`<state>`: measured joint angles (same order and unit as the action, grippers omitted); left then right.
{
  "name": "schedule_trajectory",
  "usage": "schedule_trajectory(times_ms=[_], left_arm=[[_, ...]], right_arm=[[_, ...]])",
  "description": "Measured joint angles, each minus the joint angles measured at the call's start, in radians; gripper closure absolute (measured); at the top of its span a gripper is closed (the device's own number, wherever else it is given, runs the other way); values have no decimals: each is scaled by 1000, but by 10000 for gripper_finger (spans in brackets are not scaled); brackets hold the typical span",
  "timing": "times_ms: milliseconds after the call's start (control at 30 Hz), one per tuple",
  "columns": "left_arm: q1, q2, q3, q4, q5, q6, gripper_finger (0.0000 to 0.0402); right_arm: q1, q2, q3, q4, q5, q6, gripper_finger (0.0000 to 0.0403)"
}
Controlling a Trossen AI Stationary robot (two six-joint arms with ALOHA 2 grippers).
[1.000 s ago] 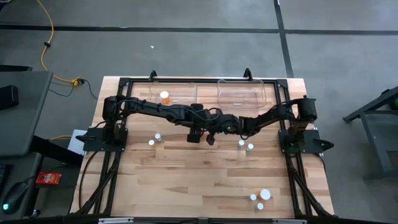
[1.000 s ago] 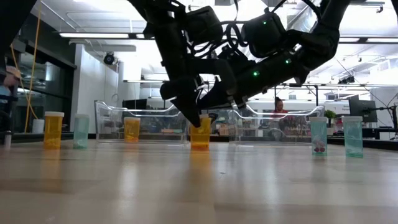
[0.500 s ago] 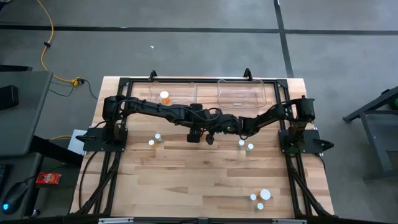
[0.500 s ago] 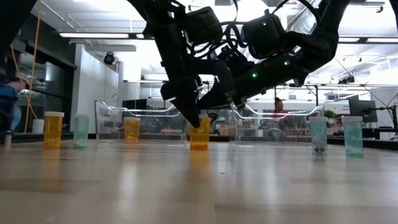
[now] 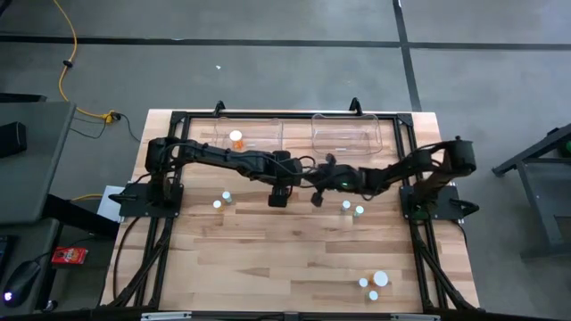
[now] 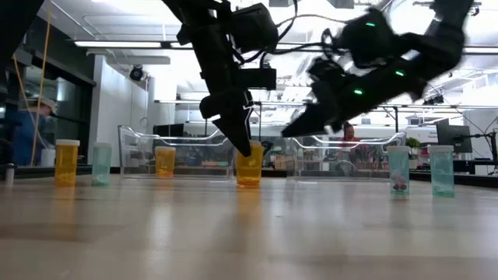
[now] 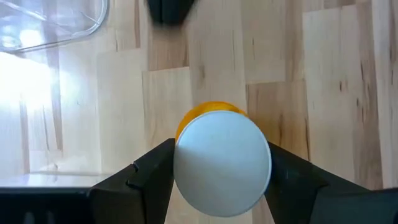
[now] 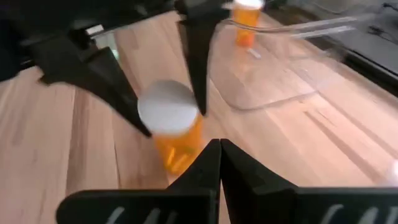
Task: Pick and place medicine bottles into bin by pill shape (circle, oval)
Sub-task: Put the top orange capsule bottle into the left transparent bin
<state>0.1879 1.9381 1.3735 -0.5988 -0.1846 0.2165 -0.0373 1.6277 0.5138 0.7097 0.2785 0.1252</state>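
Orange bottle (image 7: pixel 222 163) between left gripper (image 7: pixel 222 186) jaws, its body mostly cap-hidden

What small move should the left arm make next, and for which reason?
Probably close the gripper. The left end effector has its fingers on both sides of the white-capped orange medicine bottle, which stands on the wooden table. The right end effector is shut, holding nothing. The clear plastic bin is the likely goal.
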Motion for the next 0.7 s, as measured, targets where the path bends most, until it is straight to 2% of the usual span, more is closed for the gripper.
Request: schedule_trajectory(times_ms=[167,267,367,700], left_arm=[[1,0,0,1,0,1,203],[1,0,0,2,1,-2,203],[1,0,0,8,6,-4,203],[1,2,-2,14,27,-4,203]], right_arm=[[15,1,-187,400,13,53,403],[14,28,-218,515,14,56,403],[14,64,-178,521,3,44,403],[16,338,10,549,-81,32,403]])
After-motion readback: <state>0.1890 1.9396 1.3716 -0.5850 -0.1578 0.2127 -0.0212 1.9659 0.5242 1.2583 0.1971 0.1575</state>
